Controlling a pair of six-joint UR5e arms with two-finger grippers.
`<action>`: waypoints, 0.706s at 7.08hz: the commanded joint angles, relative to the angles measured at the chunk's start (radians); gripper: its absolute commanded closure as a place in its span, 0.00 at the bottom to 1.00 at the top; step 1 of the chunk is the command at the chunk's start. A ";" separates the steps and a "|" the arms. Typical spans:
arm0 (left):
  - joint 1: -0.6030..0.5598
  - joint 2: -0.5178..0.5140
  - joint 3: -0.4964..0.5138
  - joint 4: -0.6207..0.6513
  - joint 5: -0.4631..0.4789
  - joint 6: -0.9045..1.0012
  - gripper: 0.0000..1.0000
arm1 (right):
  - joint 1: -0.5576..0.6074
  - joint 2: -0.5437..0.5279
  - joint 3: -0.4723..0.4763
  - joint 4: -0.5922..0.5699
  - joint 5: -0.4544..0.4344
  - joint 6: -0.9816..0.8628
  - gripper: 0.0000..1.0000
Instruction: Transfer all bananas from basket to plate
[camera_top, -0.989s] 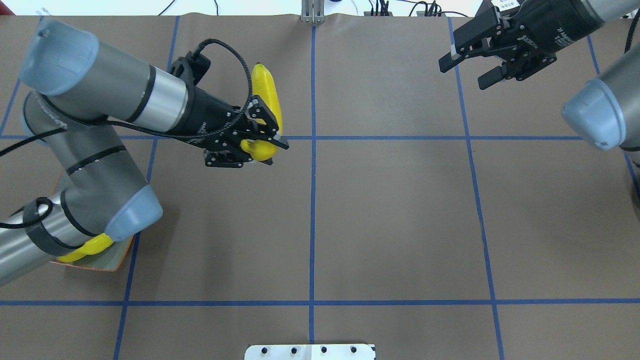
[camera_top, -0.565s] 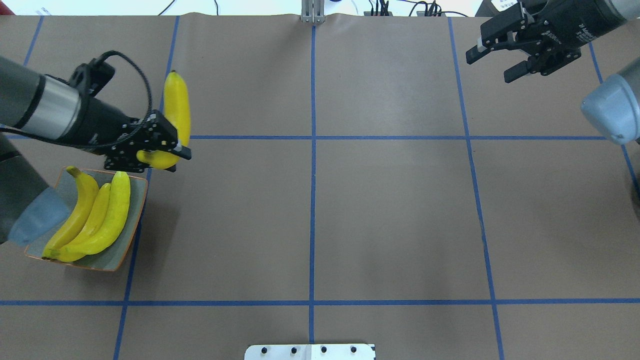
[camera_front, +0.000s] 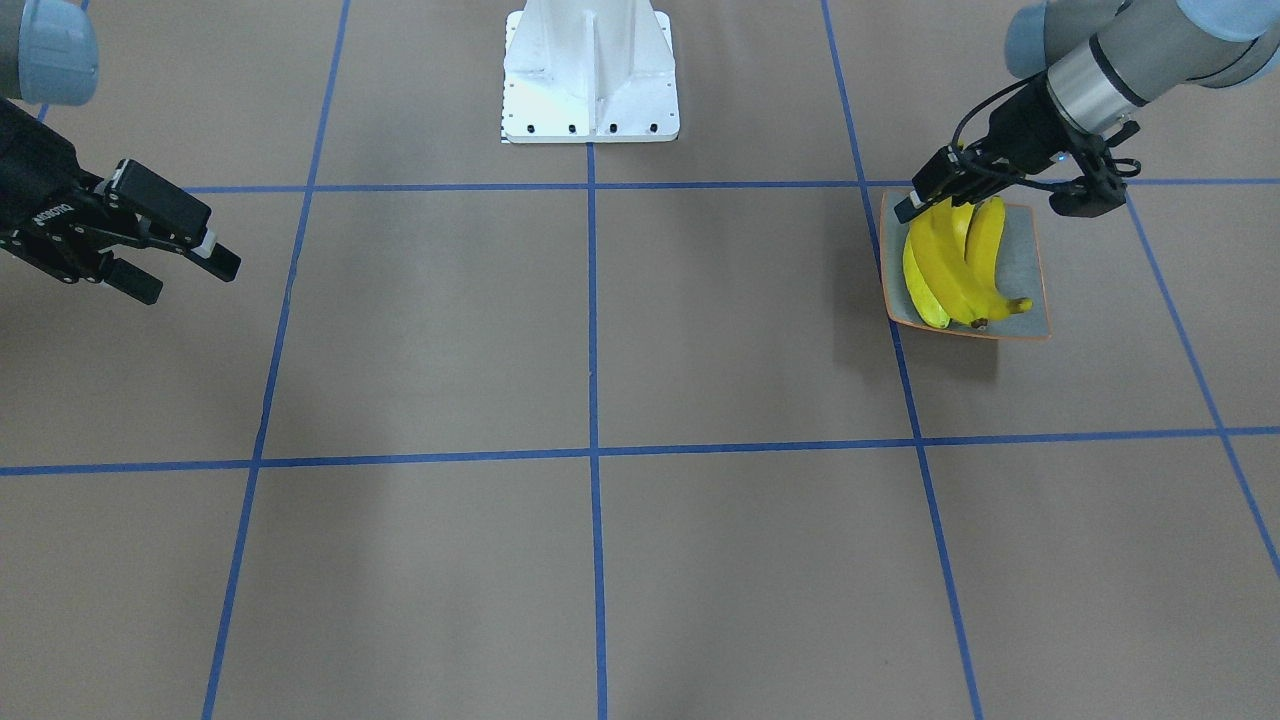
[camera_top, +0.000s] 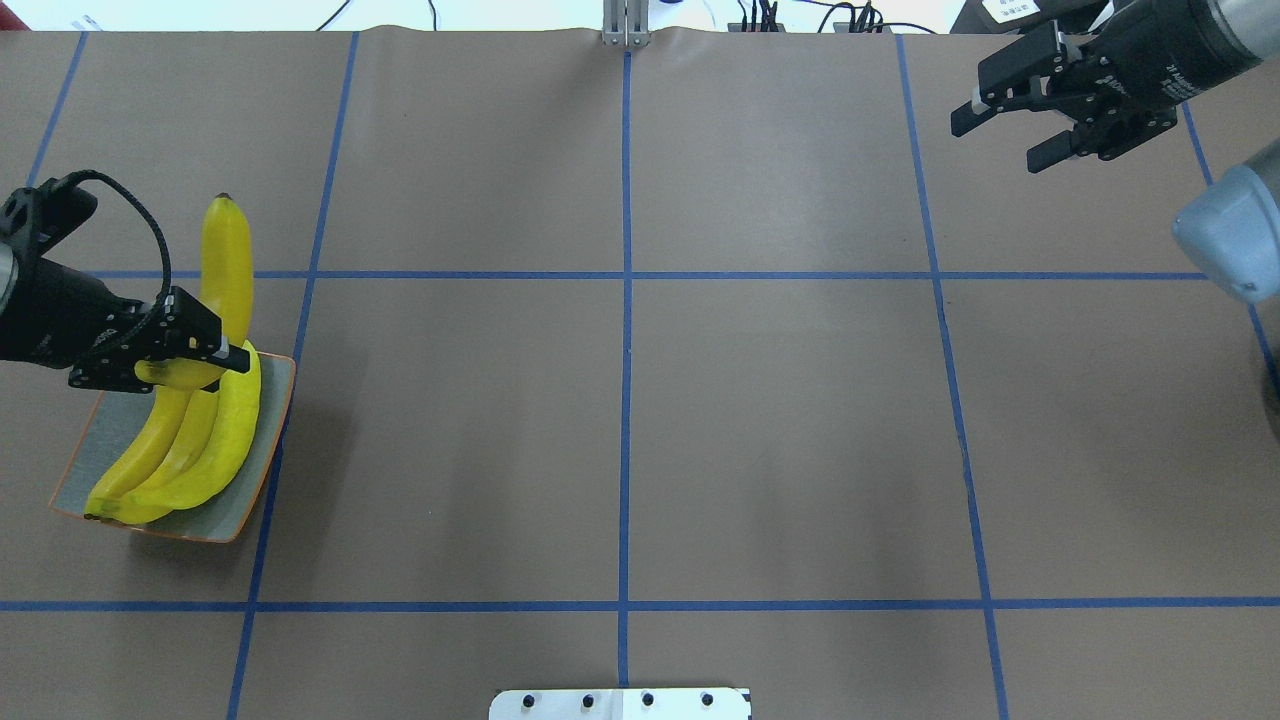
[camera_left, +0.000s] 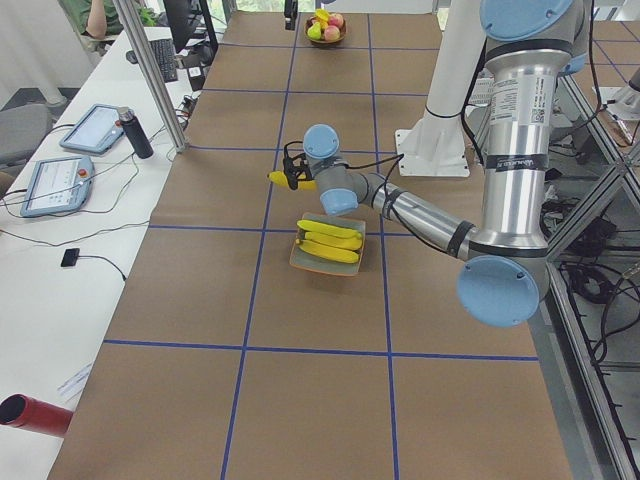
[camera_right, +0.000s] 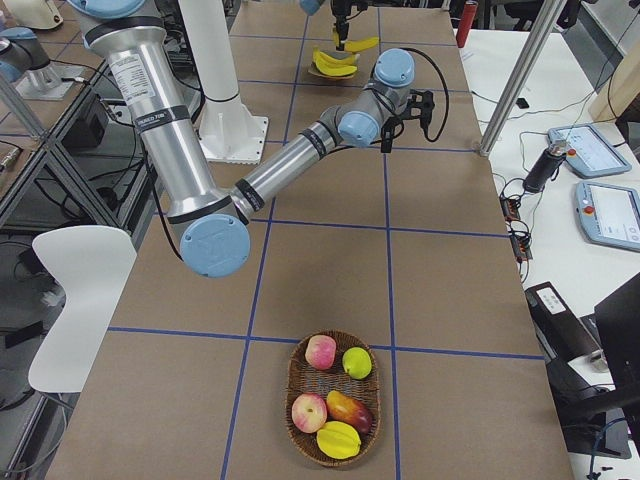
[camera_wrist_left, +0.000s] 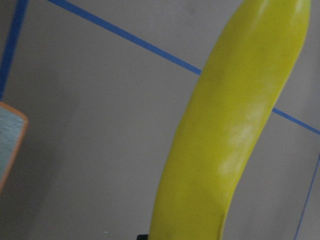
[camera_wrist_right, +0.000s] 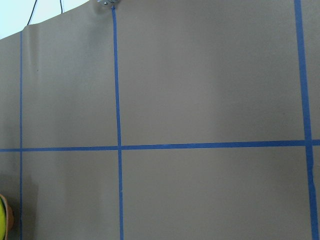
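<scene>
While the last fruit hangs over the dish, the transfer looks nearly complete by my reading. At the left, the left gripper (camera_top: 185, 370) is clamped on one end of a bright yellow curved banana (camera_top: 226, 260), held over the far edge of the square grey-blue plate with a thin orange rim (camera_top: 228, 512). Most of the banana's length reaches out beyond that edge, and the side view suggests it is raised clear of the plate. Three more yellow bananas (camera_top: 190, 450) lie side by side in the plate, touching one another.

What is left seems to be lowering this fourth banana beside the others and letting go.

Well to the right of the plate, across the brown paper-covered table with blue tape lines (camera_top: 780, 430), the right gripper (camera_top: 998, 143) hangs with its fingers apart, holding nothing.

Farther from the plate, past the right arm, sits an oval brown woven basket (camera_right: 293, 375). It holds round red, yellow and green fruit, and I can make out no banana in it.
</scene>
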 joint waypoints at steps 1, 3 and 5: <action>0.044 0.033 -0.001 0.001 0.006 0.057 1.00 | -0.003 0.000 -0.008 0.002 -0.010 0.000 0.00; 0.128 0.032 0.004 0.001 0.029 0.057 1.00 | -0.012 0.002 -0.022 0.002 -0.025 -0.002 0.00; 0.153 0.033 0.016 0.001 0.034 0.059 1.00 | -0.015 0.002 -0.022 0.003 -0.025 -0.002 0.00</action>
